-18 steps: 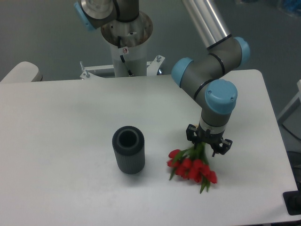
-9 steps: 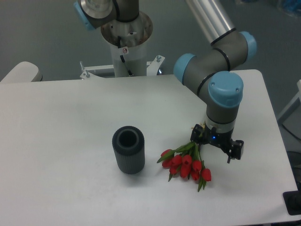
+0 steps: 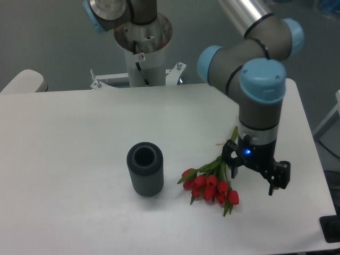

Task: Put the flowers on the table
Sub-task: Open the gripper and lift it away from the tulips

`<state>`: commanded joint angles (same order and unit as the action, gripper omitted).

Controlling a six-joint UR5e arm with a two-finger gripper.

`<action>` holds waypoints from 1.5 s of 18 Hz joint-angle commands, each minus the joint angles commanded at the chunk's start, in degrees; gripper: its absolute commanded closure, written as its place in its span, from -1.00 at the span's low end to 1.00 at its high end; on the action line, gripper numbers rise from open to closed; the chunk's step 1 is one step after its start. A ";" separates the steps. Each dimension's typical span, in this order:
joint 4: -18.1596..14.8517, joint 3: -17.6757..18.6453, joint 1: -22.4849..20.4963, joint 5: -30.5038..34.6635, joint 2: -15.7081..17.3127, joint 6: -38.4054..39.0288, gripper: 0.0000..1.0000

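The flowers, red tulips with green leaves and thin green stems, lie flat on the white table right of centre, heads toward the front, stems pointing back right. My gripper hangs just right of them, raised above the table. Its fingers are spread apart and hold nothing. Part of the stems is hidden behind the gripper.
A dark grey ribbed cylindrical vase stands upright left of the flowers, its mouth open upward. The arm's base column rises behind the table's far edge. The table's right edge lies close to the gripper.
The gripper opened and let go of the flowers, which dropped flat on the table. It then rose and moved right and toward the front, away from the stems.
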<state>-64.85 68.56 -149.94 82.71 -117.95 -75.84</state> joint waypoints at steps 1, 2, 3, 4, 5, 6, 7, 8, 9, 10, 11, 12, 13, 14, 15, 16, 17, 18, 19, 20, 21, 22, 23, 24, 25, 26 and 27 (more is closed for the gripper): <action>-1.32 -0.44 -0.26 0.00 0.00 -1.32 -1.00; -2.29 -0.79 -0.53 0.00 0.00 -3.24 -1.00; -3.17 -1.23 -0.79 0.00 0.09 -5.35 -1.00; -4.31 -1.58 -1.23 0.00 0.17 -7.20 -1.00; -5.54 -1.94 -2.02 0.00 0.44 -8.52 -1.00; -6.59 -2.03 -2.55 0.00 0.53 -9.84 -1.00; -7.47 -2.03 -3.34 0.00 0.70 -11.86 -1.00; -8.35 -2.03 -4.13 0.09 1.05 -13.96 -1.00; -8.88 -2.11 -4.40 0.17 1.14 -15.99 -1.00; -8.97 -2.03 -4.49 0.35 1.14 -17.66 -1.00; -8.98 -1.94 -4.66 0.44 1.23 -19.24 -1.00; -8.98 -1.94 -4.84 0.44 1.23 -19.43 -1.00; -8.98 -2.03 -4.84 0.53 1.23 -19.44 -1.00; -8.98 -1.94 -4.84 0.53 1.23 -19.44 -1.00; -8.98 -1.77 -4.75 0.53 1.32 -19.44 -1.00; -8.89 -1.42 -4.66 0.70 1.58 -18.57 -1.00; -8.89 -1.24 -4.49 0.79 1.50 -18.56 -1.00; -8.97 -1.24 -4.49 0.70 1.49 -18.56 -1.00; -8.98 -1.24 -4.66 0.62 1.58 -18.56 -1.00; -8.98 -1.24 -4.75 0.62 1.58 -18.73 -1.00; -8.89 -1.24 -4.75 0.62 1.58 -18.91 -1.00; -8.89 -1.24 -4.66 0.53 1.58 -18.91 -1.00; -8.89 -1.15 -4.31 0.61 1.58 -18.82 -1.00; -8.71 -1.15 -4.05 0.62 1.50 -18.82 -1.00; -8.62 -0.97 -3.87 0.53 1.49 -18.82 -1.00; -8.54 -0.97 -3.44 0.44 1.41 -18.82 -1.00; -8.54 -1.06 -2.56 0.27 1.32 -18.56 -1.00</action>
<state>-73.39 67.50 -152.50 82.97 -116.63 -94.40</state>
